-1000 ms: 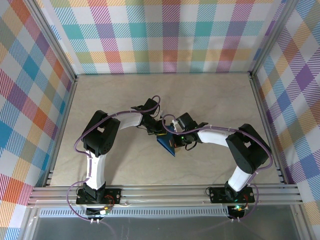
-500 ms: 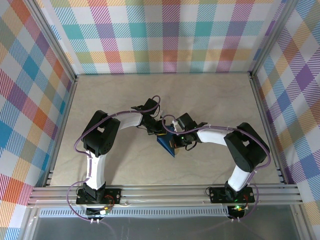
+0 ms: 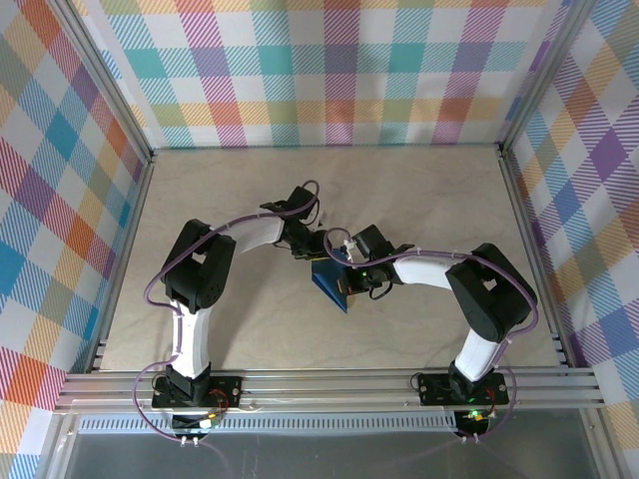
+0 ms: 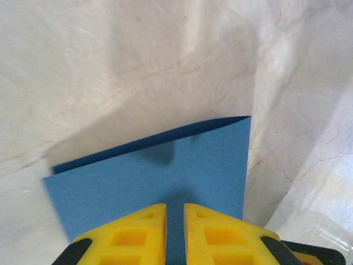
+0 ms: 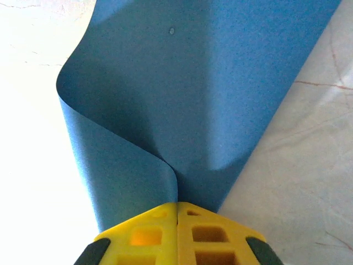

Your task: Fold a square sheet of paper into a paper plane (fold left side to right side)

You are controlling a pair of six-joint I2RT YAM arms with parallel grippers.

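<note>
One square sheet of paper [image 3: 333, 289], doubled over, lies near the middle of the table [image 3: 220, 200], clear of every edge. Right gripper [image 5: 177, 205] is clamped on the curled-over layers, probably to keep the edges aligned. Left gripper [image 4: 175, 207] is parted a crack above the flat paper, gripping nothing. Two grippers in all.
</note>
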